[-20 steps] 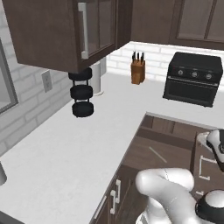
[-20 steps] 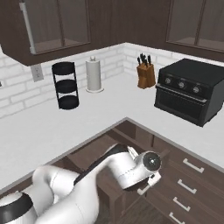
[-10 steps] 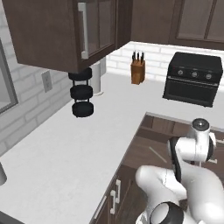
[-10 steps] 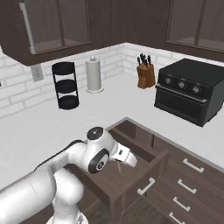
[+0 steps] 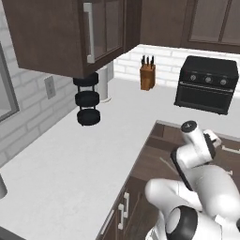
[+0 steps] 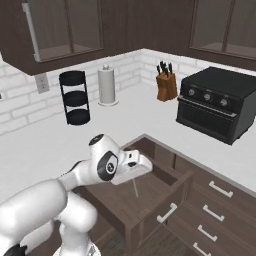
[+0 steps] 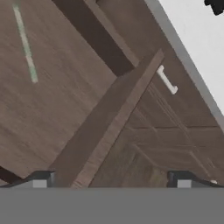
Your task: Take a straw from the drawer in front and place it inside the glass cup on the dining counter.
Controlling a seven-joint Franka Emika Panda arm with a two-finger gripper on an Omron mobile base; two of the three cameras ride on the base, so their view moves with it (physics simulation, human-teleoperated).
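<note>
The dark-brown drawer (image 6: pixel 150 200) stands pulled out below the white worktop, its silver bar handle (image 6: pixel 167 213) on the front. The straw (image 6: pixel 134 188), a thin pale green stick, lies flat on the drawer's floor and shows again as the straw (image 7: pixel 25 44) at the upper left of the hand view. My gripper (image 6: pixel 145 167) hovers above the drawer, pointing down, with nothing between its fingers. In the hand view the gripper (image 7: pixel 111 181) is open, its fingertips (image 7: pixel 41 179) wide apart over the drawer's front panel. The glass cup and the dining counter are out of view.
A black toaster oven (image 6: pixel 220 105), a knife block (image 6: pixel 166 82), a paper towel roll (image 6: pixel 106 85) and a black three-tier rack (image 6: pixel 75 97) stand on the worktop by the brick wall. Shut drawers with silver handles (image 6: pixel 215 212) lie right of the open one. Upper cabinets (image 5: pixel 70 37) hang overhead.
The arm has swung from beside the drawer's right side to above the open drawer, and the hand now points down into it. The straw has not moved.
</note>
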